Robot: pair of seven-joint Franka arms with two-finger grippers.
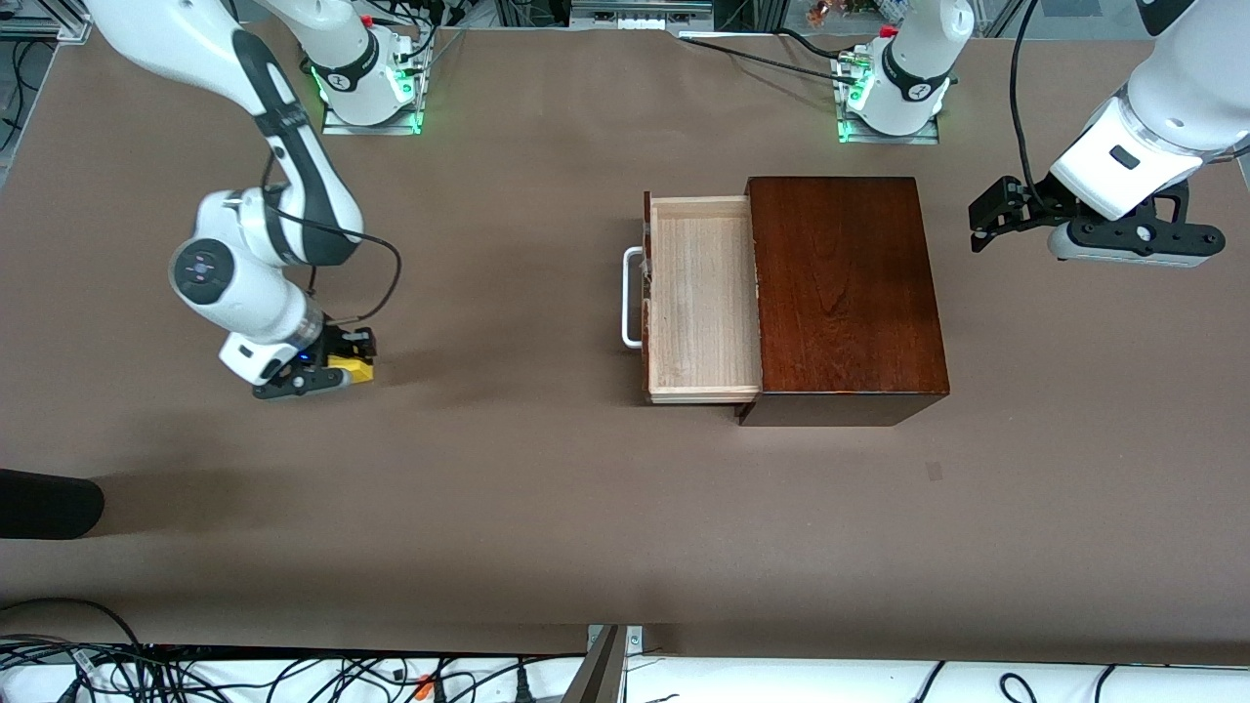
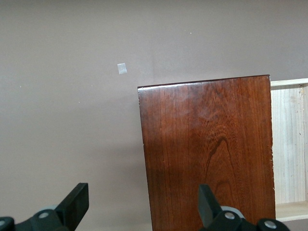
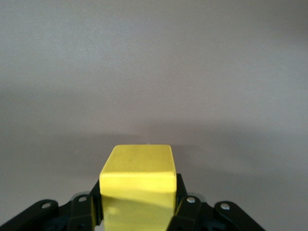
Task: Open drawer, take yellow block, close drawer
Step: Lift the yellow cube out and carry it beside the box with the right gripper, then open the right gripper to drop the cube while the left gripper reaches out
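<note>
The drawer (image 1: 701, 298) stands pulled out of the glossy dark-wood box (image 1: 845, 293), and its pale tray is bare. Its white handle (image 1: 630, 298) faces the right arm's end of the table. The box (image 2: 207, 154) and a strip of the tray (image 2: 291, 144) also show in the left wrist view. My right gripper (image 1: 337, 376) is shut on the yellow block (image 1: 354, 367), a little above the table toward the right arm's end. In the right wrist view the block (image 3: 137, 185) sits between the black fingers (image 3: 186, 204). My left gripper (image 1: 980, 227) is open and empty, over the table beside the box (image 2: 143, 207).
A small pale mark (image 1: 934, 472) lies on the brown table nearer the front camera than the box; it also shows in the left wrist view (image 2: 122, 69). A dark rounded object (image 1: 49, 503) juts in at the right arm's end. Cables (image 1: 195, 674) run along the front edge.
</note>
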